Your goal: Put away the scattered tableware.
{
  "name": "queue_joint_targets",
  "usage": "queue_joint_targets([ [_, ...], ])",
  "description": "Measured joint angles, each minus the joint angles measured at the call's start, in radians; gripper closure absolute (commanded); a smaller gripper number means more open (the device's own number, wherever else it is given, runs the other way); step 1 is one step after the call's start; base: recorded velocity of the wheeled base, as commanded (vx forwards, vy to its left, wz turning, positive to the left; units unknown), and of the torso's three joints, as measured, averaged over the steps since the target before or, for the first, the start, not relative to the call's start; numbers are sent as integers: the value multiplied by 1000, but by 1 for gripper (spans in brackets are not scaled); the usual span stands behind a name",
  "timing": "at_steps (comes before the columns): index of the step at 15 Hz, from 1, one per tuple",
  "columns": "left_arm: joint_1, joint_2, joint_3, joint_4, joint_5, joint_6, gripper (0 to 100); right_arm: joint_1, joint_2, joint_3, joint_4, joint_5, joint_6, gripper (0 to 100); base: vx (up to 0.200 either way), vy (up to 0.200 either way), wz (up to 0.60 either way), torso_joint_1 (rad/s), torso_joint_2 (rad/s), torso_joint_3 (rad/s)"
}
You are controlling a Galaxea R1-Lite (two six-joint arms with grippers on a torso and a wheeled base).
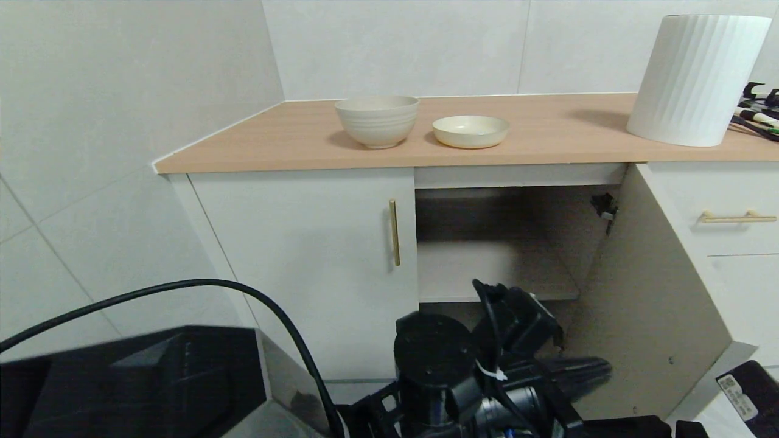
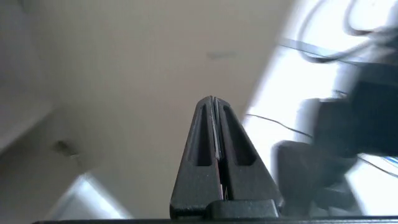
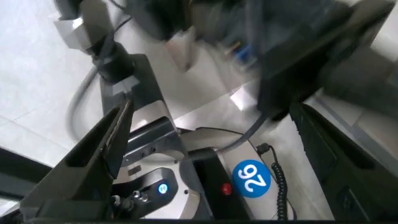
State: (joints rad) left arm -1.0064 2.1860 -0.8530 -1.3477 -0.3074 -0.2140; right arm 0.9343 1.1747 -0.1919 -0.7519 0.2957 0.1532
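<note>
nothing held yet, left claw together, right claw apart; next likely lift the bowl or dish off the surface into the open cupboard.

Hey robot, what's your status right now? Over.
Left gripper shut on nothing, right gripper open. Bowl and shallow dish side by side on the counter, untouched. Cabinet door open; nothing seen between them and the shelf.
</note>
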Motion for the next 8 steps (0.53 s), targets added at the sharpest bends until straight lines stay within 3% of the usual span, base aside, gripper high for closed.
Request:
queue_joint_targets([
  [2,49,-17,30,0,10,0,100,0,-3,-1,-1,-3,-1,0,0,0,0,0,0,0],
  [8,306,-197,208,7,9,1,100,0,4,-1,2,-19,-89,0,0,0,0,0,0,0],
])
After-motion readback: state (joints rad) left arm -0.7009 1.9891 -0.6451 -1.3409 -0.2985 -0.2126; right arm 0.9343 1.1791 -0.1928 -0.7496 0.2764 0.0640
